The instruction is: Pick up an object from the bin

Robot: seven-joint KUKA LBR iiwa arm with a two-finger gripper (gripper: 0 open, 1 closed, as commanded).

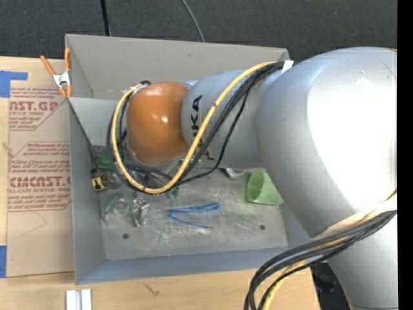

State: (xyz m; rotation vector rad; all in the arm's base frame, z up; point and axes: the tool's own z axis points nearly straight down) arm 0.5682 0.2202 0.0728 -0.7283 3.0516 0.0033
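the gripper (133, 173), under the arm's orange wrist cover (155, 121), hangs over a heap of small green, yellow-black and silvery pieces (100, 166) at the left of the grey metal bin (87, 237); whether it is spread or pressed together cannot be told.

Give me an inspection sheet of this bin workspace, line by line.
Surface: grey bin floor, scuffed.
Job's things: green cone at right; blue strip mid-floor; metal clip and clear scrap at left.
Clutter: small green and yellow bits by the left wall.
Grippers: gripper mostly hidden under the orange wrist cover, over the bin's left side.
Cables: yellow and black cables looped round the wrist.
Surroundings: dark floor behind the bin.
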